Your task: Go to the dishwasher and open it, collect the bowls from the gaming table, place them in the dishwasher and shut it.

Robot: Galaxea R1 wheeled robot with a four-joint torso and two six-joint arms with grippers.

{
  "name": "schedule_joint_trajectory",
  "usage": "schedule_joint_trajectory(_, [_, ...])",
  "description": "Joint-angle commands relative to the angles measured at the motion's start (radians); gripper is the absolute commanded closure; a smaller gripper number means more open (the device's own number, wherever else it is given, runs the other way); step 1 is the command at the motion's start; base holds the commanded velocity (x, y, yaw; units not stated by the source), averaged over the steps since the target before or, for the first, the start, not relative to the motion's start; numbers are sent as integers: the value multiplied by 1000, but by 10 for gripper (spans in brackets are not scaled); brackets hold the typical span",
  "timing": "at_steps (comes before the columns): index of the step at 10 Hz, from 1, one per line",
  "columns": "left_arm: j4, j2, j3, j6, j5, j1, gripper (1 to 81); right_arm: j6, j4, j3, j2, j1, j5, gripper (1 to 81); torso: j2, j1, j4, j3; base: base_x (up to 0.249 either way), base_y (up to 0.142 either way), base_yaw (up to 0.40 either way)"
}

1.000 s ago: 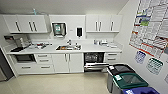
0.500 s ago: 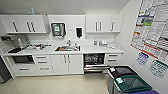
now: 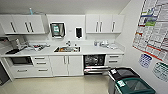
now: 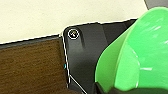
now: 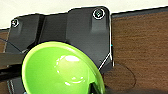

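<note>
A green bowl (image 4: 135, 55) is seen at the left gripper and another bowl (image 5: 60, 70) at the right; finger state cannot be told. The open dishwasher (image 3: 96, 63) should be approached squarely, bowls kept level.

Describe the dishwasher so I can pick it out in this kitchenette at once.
Start at the white counter with the sink set in it. Below the counter, right of the sink's double cabinet doors, sits the dishwasher. It is the one dark open bay among white fronts, its steel door folded down.
</note>
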Motion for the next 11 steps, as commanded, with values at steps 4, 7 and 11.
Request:
schedule_joint_trajectory(4, [2,-17,-9,0,35,-41,811,-2,-5,-10,-17,31,-44,811,0,0,0,0,105,0,0])
schedule_joint_trajectory(7, [0,-16,-8,0,35,-41,811,-2,-5,-10,-17,31,-44,811,0,0,0,0,105,0,0])
schedule_joint_trajectory(11, [-1,-17,-7,0,35,-41,811,-2,-5,-10,-19,31,-44,811,0,-1,0,0,106,0,0])
